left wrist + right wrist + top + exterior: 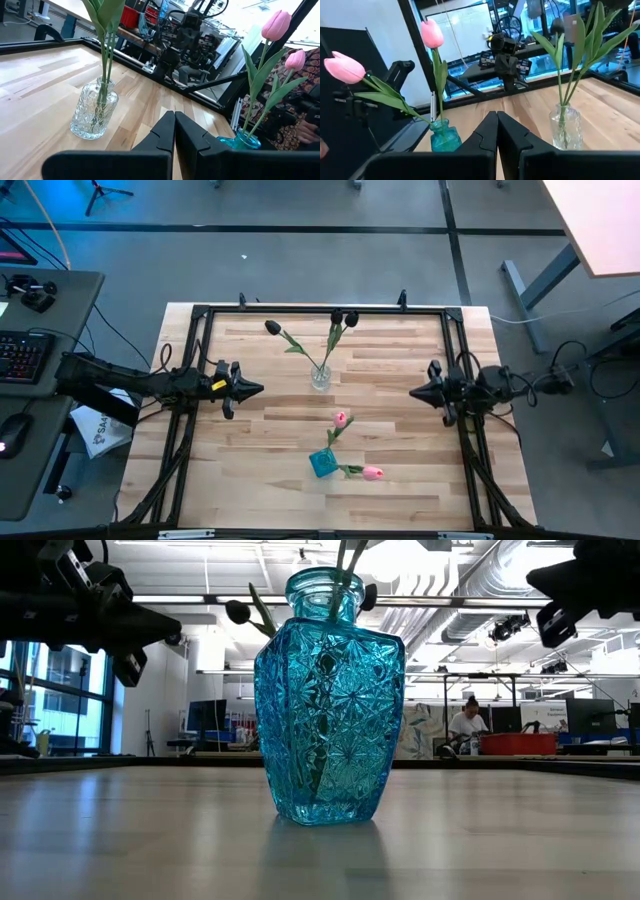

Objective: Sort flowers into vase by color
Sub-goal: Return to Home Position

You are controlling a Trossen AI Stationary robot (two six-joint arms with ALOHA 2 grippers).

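A clear glass vase (pixel 320 377) stands near the table's far middle, holding three dark-headed flowers (pixel 338 319) by their stems. A blue glass vase (pixel 323 463) stands nearer the front, with two pink flowers (pixel 341 419) in it; one pink head (pixel 373 473) leans low toward the right. My left gripper (pixel 258 390) waits shut at the left side, level, pointing toward the middle. Over at the right side, my right gripper (pixel 414 392) is shut, level, pointing toward the middle. Neither holds anything.
A black metal frame (pixel 320 309) runs around the table's edges. Bare wood lies between the two grippers and the vases. In the low view the blue vase (pixel 330 700) fills the middle. A person (pixel 466 725) sits far off in the room behind.
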